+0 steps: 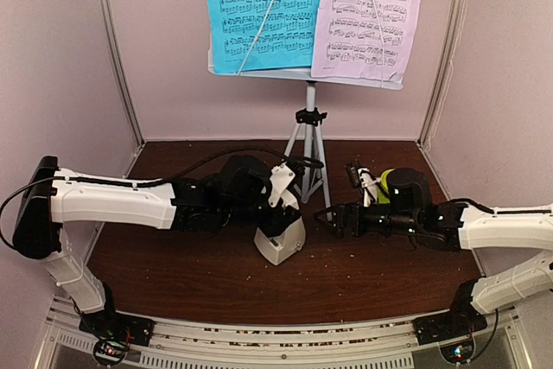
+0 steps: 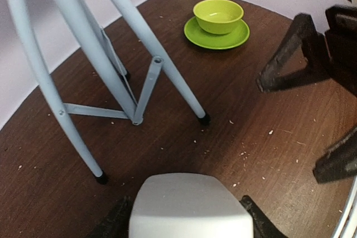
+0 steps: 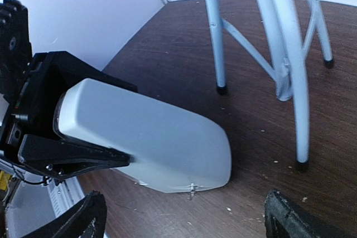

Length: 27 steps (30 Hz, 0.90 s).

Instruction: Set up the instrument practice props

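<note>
1. Two sheets, cyan [image 1: 259, 6] and lilac [image 1: 371, 6], lie side by side on the desk [image 1: 346, 78] at the top centre of the overhead view. A thin wire [image 1: 262, 25] crosses each one, apparently to hold it flat and readable.
2. The desk stands on grey legs [image 2: 149, 37], spread wide with their feet planted on the table [image 1: 173, 265]. This part of the setup looks finished.
3. The metronome [image 1: 281, 239] is in the middle of the overhead view, just in front of the legs and not touching them. It is tilted, with its narrow top raised and its wide base low near the table. I cannot tell whether the base touches the wood.
4. The left gripper [image 1: 276, 218] is clamped on the metronome's narrow end, one finger on each flat side. Gripping the top probably lets the broad base go down first.
5. The right gripper [image 1: 331, 219] is just right of the metronome and pointing at it. Its fingers are spread wide and hold nothing. It is still moving beside the metronome.
6. A green cup [image 2: 218, 14] sits on its saucer [image 2: 234, 37] at the upper centre of the left wrist view. It is well apart from the metronome and is not a prop.
7. What seems left is to set the metronome upright and let go. Releasing it while tilted could topple it.
</note>
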Available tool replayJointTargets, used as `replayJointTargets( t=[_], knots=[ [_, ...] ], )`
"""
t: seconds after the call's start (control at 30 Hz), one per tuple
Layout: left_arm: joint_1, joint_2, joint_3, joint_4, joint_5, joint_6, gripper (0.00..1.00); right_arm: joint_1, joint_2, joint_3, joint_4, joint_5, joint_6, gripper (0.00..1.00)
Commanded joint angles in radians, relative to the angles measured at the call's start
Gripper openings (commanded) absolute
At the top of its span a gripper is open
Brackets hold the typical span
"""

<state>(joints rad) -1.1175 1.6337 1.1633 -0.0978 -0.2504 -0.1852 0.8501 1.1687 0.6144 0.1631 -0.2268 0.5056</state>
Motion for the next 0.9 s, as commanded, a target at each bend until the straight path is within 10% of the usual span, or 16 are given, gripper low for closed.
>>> replayJointTargets(
  t=[0.0,0.23,0.47,0.87],
  knots=[
    [0.033,0.004,0.080,0.154,0.169,0.071,0.10,-0.014,-0.084,0.009,-0.179,0.163,-0.108,1.00],
    [0.048,0.042,0.071,0.182,0.337,0.107,0.20,-0.041,-0.182,-0.006,-0.177,0.140,-0.084,1.00],
    [0.097,0.000,0.017,0.207,0.446,0.111,0.58,-0.043,-0.148,0.089,-0.242,0.084,-0.103,1.00],
    [0.108,-0.172,-0.121,0.197,0.468,0.141,0.91,-0.041,0.007,0.258,-0.248,-0.105,-0.034,1.00]
  ],
)
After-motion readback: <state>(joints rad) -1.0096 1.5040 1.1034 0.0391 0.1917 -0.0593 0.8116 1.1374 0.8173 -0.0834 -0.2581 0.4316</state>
